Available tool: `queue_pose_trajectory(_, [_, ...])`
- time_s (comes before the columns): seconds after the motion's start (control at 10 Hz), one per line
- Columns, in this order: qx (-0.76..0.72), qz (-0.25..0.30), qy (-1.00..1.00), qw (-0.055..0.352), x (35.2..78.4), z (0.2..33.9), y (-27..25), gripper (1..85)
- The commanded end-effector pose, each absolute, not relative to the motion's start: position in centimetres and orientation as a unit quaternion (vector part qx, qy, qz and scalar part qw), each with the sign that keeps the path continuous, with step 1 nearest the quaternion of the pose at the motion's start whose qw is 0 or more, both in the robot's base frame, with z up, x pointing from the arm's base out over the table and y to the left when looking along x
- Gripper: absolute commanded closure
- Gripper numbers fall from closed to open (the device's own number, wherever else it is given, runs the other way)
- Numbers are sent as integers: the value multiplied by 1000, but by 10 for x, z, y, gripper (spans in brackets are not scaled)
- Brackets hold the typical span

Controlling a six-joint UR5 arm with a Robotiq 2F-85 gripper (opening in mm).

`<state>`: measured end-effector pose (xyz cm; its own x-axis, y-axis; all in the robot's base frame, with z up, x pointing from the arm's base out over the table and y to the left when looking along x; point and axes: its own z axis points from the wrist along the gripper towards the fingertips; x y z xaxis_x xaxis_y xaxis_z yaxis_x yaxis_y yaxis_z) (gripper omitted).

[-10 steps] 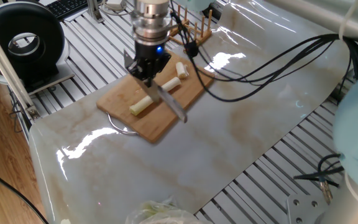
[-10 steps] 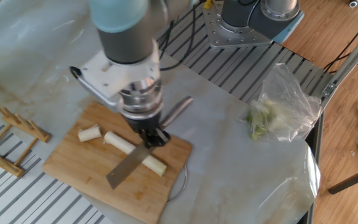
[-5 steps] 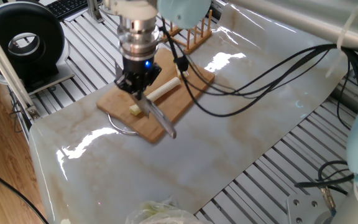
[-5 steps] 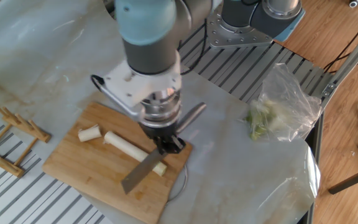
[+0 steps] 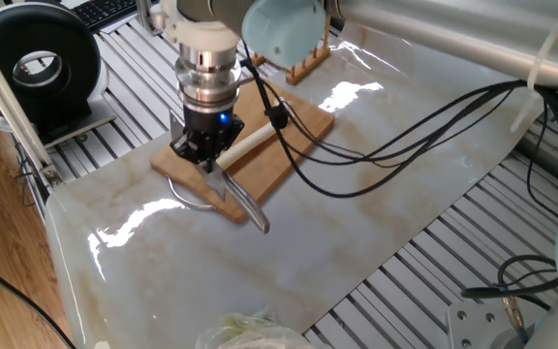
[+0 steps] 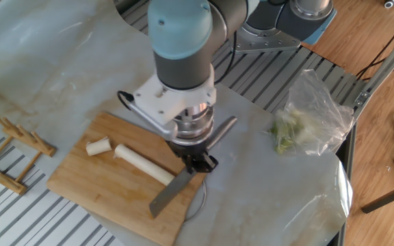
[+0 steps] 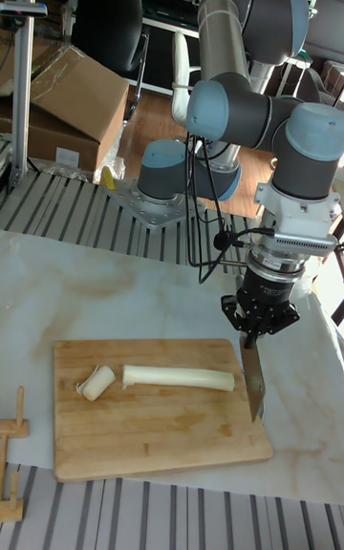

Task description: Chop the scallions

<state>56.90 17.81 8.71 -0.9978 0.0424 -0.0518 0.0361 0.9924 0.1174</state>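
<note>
Bright, even overhead light; white glare streaks the glossy table [image 5: 376, 223]; images sharp.

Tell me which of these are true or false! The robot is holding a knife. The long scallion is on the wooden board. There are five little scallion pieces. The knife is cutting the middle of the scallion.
1. The gripper holds a knife. True.
2. The long scallion lies on the wooden board. True.
3. Five short pieces lie on the board. False: only one short piece shows, just past one end of the long stalk.
4. The knife is cutting the stalk's middle. False: the blade is at the end farthest from the short piece.
</note>
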Motion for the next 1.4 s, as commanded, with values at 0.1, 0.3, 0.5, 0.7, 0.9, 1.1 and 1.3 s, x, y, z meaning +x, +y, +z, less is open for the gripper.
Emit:
queue_pose_trajectory(0.1, [-2, 53, 998, 26, 560, 71, 180, 843])
queue_pose_trajectory(0.3, [-6, 39, 999, 26, 558, 64, 173, 843])
queue_pose_trajectory(0.5, [-16, 31, 999, 19, 555, 63, 169, 843])
queue_pose_trajectory(0.7, [-25, 32, 999, 19, 556, 64, 169, 843])
queue_pose_trajectory(0.9, [-30, 32, 999, 15, 556, 64, 169, 843])
queue_pose_trajectory(1.1, [-32, 28, 999, 12, 558, 64, 165, 843])
queue_pose_trajectory(1.3, [-35, 25, 999, 11, 559, 65, 163, 843])
